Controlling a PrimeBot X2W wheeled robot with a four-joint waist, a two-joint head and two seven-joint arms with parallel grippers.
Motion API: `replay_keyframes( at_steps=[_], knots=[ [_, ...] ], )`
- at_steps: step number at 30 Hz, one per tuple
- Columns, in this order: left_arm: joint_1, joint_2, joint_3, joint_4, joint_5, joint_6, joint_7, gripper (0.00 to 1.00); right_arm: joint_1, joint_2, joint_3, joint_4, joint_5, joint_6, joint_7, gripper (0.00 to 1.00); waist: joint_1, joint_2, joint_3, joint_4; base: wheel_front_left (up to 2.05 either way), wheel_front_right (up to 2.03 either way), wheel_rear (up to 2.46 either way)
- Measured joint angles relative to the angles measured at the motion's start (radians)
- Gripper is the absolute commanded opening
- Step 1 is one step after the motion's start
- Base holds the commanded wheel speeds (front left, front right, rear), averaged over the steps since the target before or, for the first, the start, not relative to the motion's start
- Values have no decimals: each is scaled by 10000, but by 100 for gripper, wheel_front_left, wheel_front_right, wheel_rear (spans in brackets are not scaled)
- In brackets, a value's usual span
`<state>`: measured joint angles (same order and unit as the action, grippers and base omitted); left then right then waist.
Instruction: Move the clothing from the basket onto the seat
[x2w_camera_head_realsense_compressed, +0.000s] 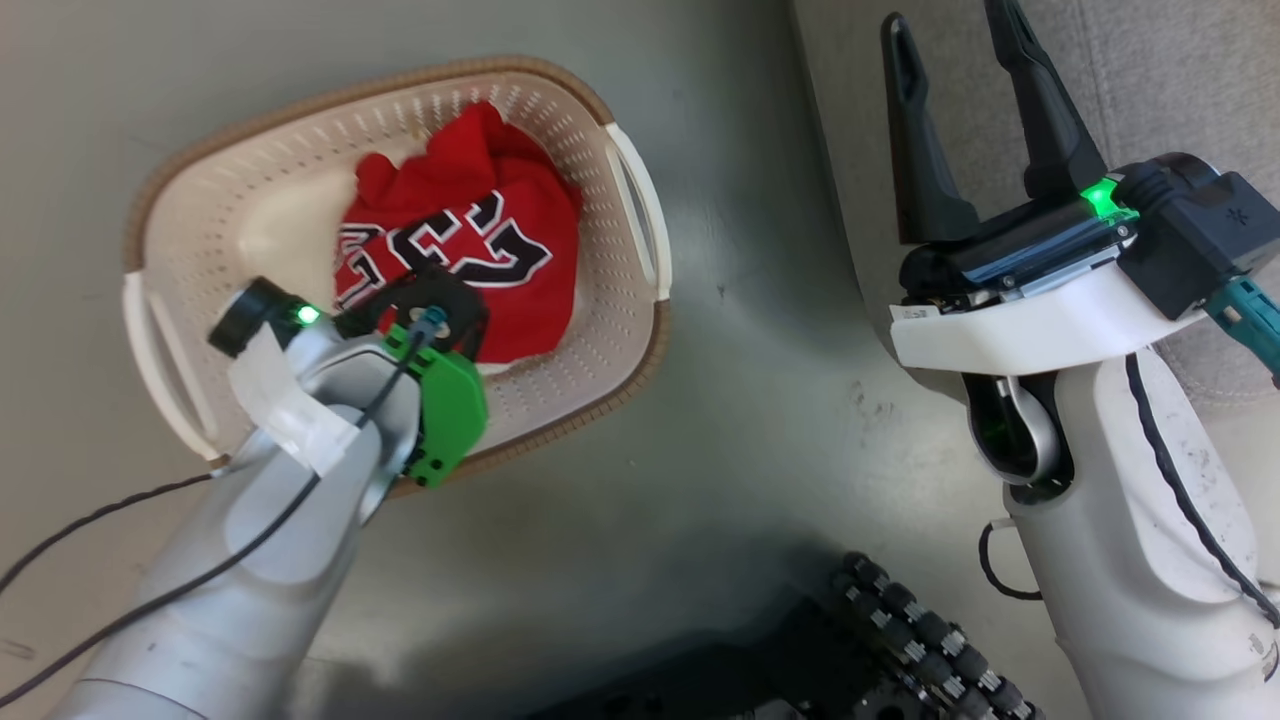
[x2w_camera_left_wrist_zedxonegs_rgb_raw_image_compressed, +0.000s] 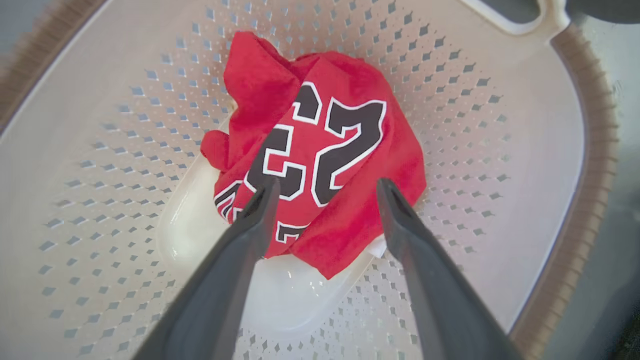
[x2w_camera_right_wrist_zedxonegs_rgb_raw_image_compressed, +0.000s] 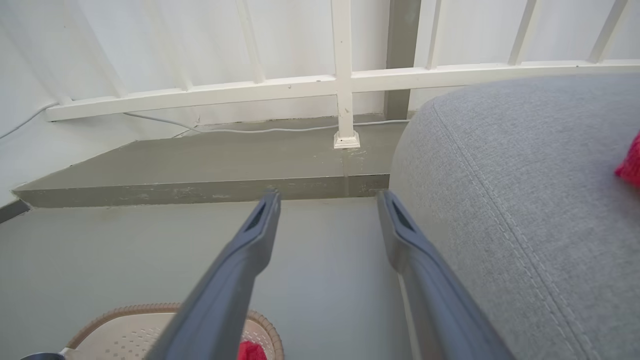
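Grey-green smooth floor (x2w_camera_head_realsense_compressed: 780, 400) carries the cream-white perforated plastic laundry basket with a brown woven-look rim (x2w_camera_head_realsense_compressed: 330, 100). The large grey fabric-upholstered seat (x2w_camera_right_wrist_zedxonegs_rgb_raw_image_compressed: 525, 175) stands near it, on my right. The crumpled red clothing with black, white-edged "23" lettering (x2w_camera_left_wrist_zedxonegs_rgb_raw_image_compressed: 320, 150) lies on the basket's floor. My left gripper (x2w_camera_left_wrist_zedxonegs_rgb_raw_image_compressed: 327, 184) hangs over it, its two long dark fingers spread wide and holding nothing; whether the tips touch the cloth I cannot tell. My right gripper (x2w_camera_right_wrist_zedxonegs_rgb_raw_image_compressed: 328, 194), likewise apart and empty, points past the seat's rounded edge. A red scrap of cloth (x2w_camera_right_wrist_zedxonegs_rgb_raw_image_compressed: 631, 162) lies on the seat at the right wrist view's edge. Step in hand, by my judgement: reaching for the garment. The next move calls for lowering the left fingers astride a raised fold, closing, then lifting clear of the rim.
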<state>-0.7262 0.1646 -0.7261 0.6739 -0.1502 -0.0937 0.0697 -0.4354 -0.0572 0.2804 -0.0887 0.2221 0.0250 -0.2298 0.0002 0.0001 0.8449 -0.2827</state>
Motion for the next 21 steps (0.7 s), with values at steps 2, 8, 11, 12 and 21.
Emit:
replay_keyframes(
  at_steps=[2,8,11,12,21],
  knots=[
    [-35,52,8,105,0,-2,-2,100,-42,0,40,23,48,-2,-2,100,0,0,126,-46,0,0,0],
    [-255,194,123,775,29,-31,0,100,-141,25,257,176,201,-13,-109,100,0,0,753,-345,0,0,0],
    [-464,228,265,1037,19,-29,-2,100,-219,27,366,224,362,-96,-134,100,0,0,979,-501,0,0,0],
    [-545,238,309,1137,15,-25,-4,100,-278,27,393,245,370,-107,-171,100,0,0,1045,-552,0,0,0],
    [-790,153,731,1965,-146,464,-17,100,-320,44,593,449,784,-280,-209,100,0,0,1379,-848,0,0,0]
  ],
)
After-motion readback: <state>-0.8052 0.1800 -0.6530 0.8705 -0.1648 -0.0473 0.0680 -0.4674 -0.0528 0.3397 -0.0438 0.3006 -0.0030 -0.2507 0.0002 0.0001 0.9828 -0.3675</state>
